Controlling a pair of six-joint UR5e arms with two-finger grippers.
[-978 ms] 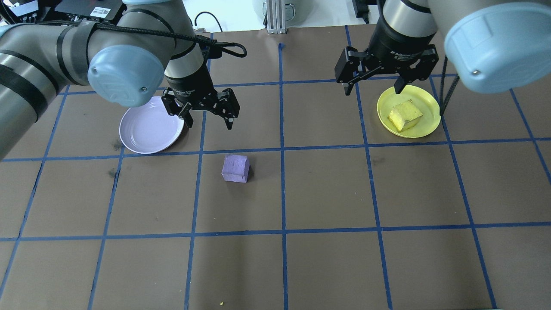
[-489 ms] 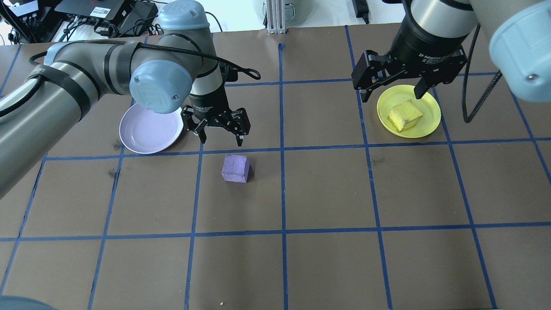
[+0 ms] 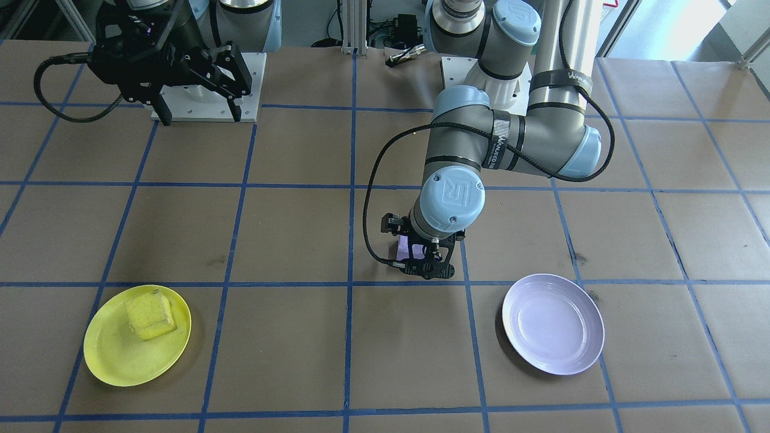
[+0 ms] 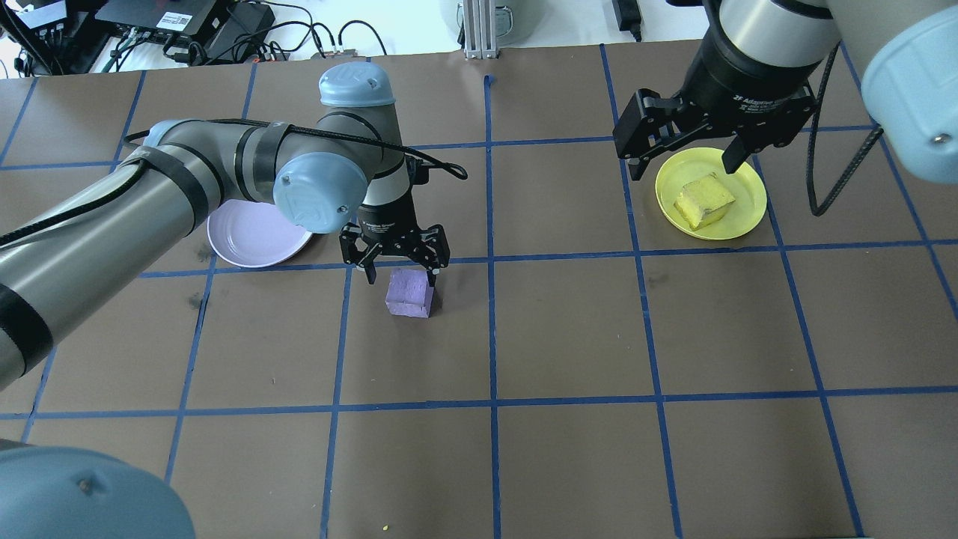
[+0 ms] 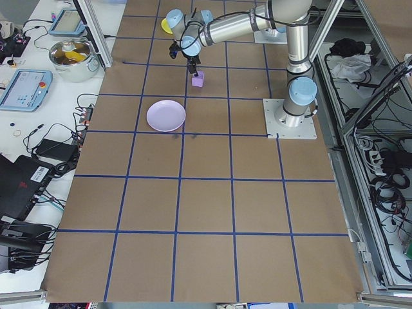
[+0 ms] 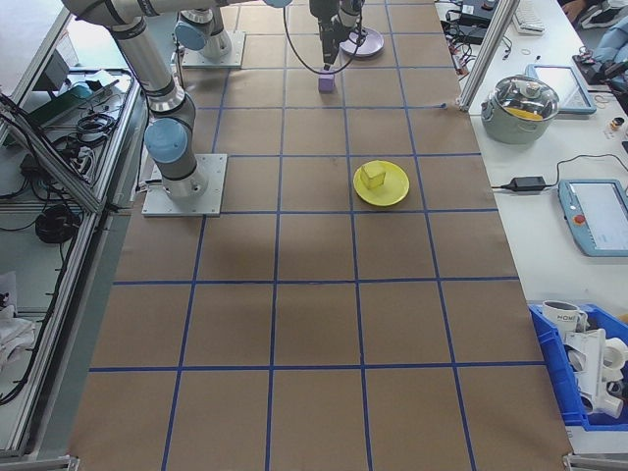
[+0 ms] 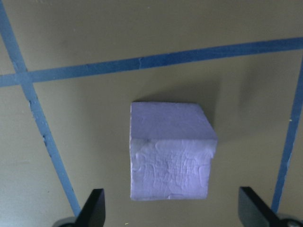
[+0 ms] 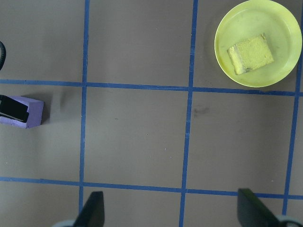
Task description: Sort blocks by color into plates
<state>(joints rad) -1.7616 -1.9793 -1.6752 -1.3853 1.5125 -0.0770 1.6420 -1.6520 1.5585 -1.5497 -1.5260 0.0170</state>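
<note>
From overhead I see my left gripper [image 4: 398,274] spread wide around the small pale purple rough cube [image 4: 409,293] on the brown paper table [image 4: 569,337], beside the round pale lavender plastic plate [image 4: 251,238]. My right gripper [image 4: 685,157] hangs wide open above bare table, away from the bright yellow plate [image 4: 737,213] holding the matte yellow cube [image 4: 703,201]. On the left wrist view, the purple cube sits between both fingertips [image 7: 94,208], untouched.

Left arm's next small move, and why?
Probably lower straight down, then close. The left pincer is open over the purple block, which sits on the table between its fingertips in the wrist view, not yet gripped; the lavender plate is empty.
</note>
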